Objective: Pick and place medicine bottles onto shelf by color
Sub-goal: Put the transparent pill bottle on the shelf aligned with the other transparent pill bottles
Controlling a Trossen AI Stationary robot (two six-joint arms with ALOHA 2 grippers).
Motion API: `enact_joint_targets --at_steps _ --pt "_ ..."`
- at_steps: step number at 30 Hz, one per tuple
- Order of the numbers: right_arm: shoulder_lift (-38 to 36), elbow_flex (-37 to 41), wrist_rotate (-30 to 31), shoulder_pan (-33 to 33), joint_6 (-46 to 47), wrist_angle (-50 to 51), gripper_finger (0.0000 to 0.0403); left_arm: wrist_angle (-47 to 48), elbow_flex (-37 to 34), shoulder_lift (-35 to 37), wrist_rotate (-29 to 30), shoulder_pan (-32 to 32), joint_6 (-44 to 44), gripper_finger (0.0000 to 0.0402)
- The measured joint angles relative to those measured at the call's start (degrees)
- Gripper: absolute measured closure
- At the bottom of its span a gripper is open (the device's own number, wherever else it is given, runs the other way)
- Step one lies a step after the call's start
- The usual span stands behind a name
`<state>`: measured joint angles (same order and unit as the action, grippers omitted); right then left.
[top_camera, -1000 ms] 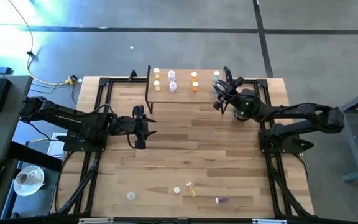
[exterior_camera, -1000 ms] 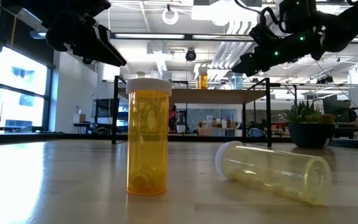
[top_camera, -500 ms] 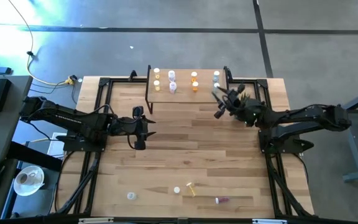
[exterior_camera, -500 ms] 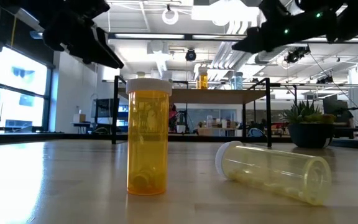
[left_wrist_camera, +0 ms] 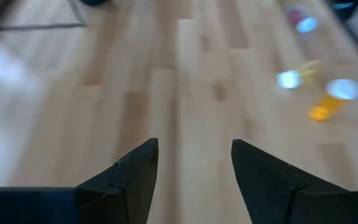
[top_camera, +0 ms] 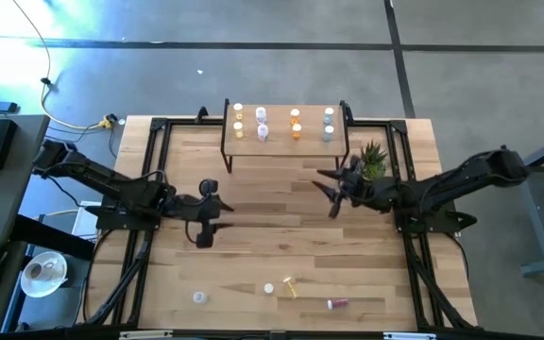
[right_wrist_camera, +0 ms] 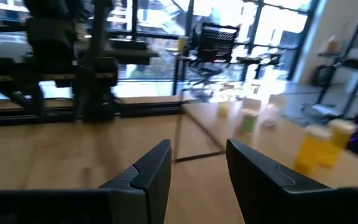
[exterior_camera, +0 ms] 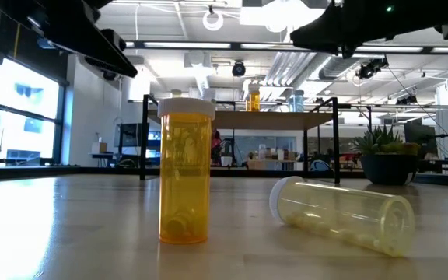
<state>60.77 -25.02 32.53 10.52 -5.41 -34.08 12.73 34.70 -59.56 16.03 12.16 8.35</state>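
The shelf (top_camera: 286, 140) stands at the table's far edge. Pairs of medicine bottles stand upright on it: yellow (top_camera: 238, 119), white (top_camera: 262, 123), orange (top_camera: 296, 123) and blue-grey (top_camera: 329, 123). Near the front edge are a clear bottle (top_camera: 198, 297), a white-capped bottle (top_camera: 268, 288), a yellow bottle (top_camera: 291, 284) on its side and a pinkish-red bottle (top_camera: 336, 303) on its side. In the low view an orange-yellow bottle (exterior_camera: 185, 171) stands upright and a pale yellow bottle (exterior_camera: 341, 214) lies on its side. My left gripper (top_camera: 215, 210) is open and empty at mid-left. My right gripper (top_camera: 329, 192) is open and empty, near of the shelf's right end.
A green potted plant (top_camera: 373, 159) stands on the table just behind my right gripper, right of the shelf. Black frame rails (top_camera: 149, 179) run along the table's left and right sides. Bare wood lies between the two grippers and the front bottles.
My right gripper has drawn back from the shelf's right end toward the table's near edge and middle, uncovering the plant and the nearer blue-grey bottle standing on the shelf. My left gripper has gone a little toward the near edge.
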Motion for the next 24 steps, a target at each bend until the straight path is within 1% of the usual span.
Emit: enact_joint_targets --at_steps 5,10,13,18,24 --pt "0.0 0.0 -0.28 3.06 4.43 2.66 0.0256 1.21 0.0 0.01 -3.67 4.76 8.99 0.0209" --pt "0.0 0.0 -0.44 4.28 8.24 4.29 0.0256 5.24 0.0 0.01 -6.66 10.83 18.89 0.0209" --pt "0.0 0.0 -0.45 4.85 10.98 4.61 0.0256 6.9 0.0 0.01 -6.51 15.34 23.99 0.0209" --pt "0.02 0.0 -0.45 6.08 12.79 4.73 0.0256 9.09 0.0 0.01 -5.87 23.72 31.62 0.0209" --pt "0.02 0.0 -0.45 7.31 13.55 4.71 0.0256 9.8 0.0 -0.84 0.4 33.58 42.57 0.0209"
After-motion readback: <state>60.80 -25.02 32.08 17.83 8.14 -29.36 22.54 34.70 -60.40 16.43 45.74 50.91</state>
